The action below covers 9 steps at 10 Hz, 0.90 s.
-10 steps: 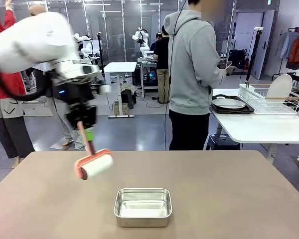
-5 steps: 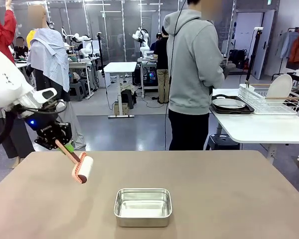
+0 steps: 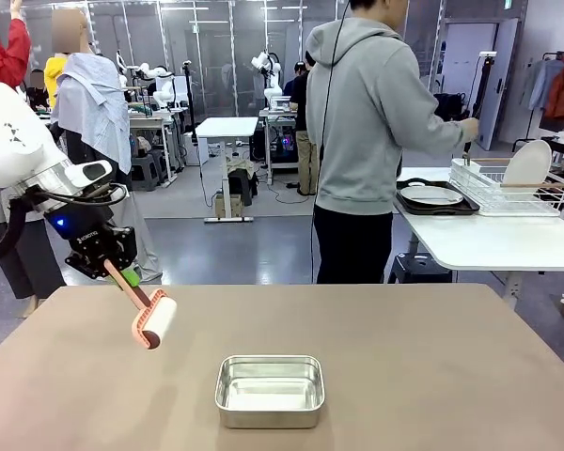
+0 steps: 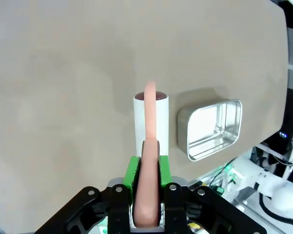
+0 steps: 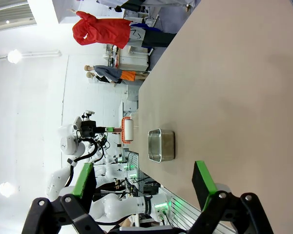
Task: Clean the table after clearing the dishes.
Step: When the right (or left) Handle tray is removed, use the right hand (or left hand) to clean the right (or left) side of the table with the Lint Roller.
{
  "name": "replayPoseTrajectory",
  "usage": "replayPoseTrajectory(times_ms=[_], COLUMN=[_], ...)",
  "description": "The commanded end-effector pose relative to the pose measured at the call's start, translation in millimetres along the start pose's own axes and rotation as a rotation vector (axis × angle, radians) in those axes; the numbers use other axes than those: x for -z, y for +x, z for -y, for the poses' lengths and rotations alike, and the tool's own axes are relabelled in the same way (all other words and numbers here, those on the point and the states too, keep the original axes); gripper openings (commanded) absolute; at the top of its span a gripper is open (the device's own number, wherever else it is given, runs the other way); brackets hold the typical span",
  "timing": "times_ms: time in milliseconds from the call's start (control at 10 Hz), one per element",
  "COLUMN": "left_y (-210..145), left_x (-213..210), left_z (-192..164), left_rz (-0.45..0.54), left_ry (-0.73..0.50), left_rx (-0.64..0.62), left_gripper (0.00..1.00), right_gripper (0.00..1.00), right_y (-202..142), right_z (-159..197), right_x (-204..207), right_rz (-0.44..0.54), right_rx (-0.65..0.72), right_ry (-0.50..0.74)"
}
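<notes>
Matte taupe-brown with rounded corners, the table [image 3: 432, 357] bears a shiny rectangular steel pan [image 3: 269, 390] near its front middle. The left gripper [image 3: 120, 274] clamps green pads [image 4: 131, 171] on the smooth pink handle of a lint roller [image 3: 156, 322], its white cylinder slanting above the table's left; the right gripper [image 5: 143, 181] gapes empty. A round white plate [image 3: 430, 194] lies on a dark tray [image 3: 467, 206] on the white side table [image 3: 508, 241].

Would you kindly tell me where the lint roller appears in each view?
Front view: lint roller left of centre, over the table.
Left wrist view: lint roller centre, lower half.
Right wrist view: lint roller small, left of centre.
Shared landmark: the steel pan.
</notes>
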<state>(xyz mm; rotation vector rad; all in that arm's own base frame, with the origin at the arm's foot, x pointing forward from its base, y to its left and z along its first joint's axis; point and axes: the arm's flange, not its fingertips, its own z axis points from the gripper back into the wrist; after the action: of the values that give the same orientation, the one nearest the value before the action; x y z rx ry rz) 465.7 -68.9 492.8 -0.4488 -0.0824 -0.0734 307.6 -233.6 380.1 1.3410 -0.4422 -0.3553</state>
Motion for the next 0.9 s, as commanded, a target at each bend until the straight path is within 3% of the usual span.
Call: replayPoseTrajectory(times_ms=[0,100,500,800], left_y=[28,34,66,83], left_x=[29,51,100,139], left_z=[-19,-28,-53,-58], left_rz=[-0.011,-0.051,-0.048,0.007], left_ry=[-0.162,-0.215,-0.353,-0.353], left_rx=[-0.022,-0.010,-0.069,-0.100], left_gripper=[0.21,0.21,0.21,0.21], right_gripper=[1.00,1.00,1.00,1.00], right_y=[-1,-1,-1,-1], right_z=[-4,-4,-4,-4], right_x=[1,1,1,1], right_rz=[0.009,0.009,0.009,0.009], right_rx=[-0.003,-0.003,-0.003,-0.003], right_ry=[0.012,0.012,0.012,0.012])
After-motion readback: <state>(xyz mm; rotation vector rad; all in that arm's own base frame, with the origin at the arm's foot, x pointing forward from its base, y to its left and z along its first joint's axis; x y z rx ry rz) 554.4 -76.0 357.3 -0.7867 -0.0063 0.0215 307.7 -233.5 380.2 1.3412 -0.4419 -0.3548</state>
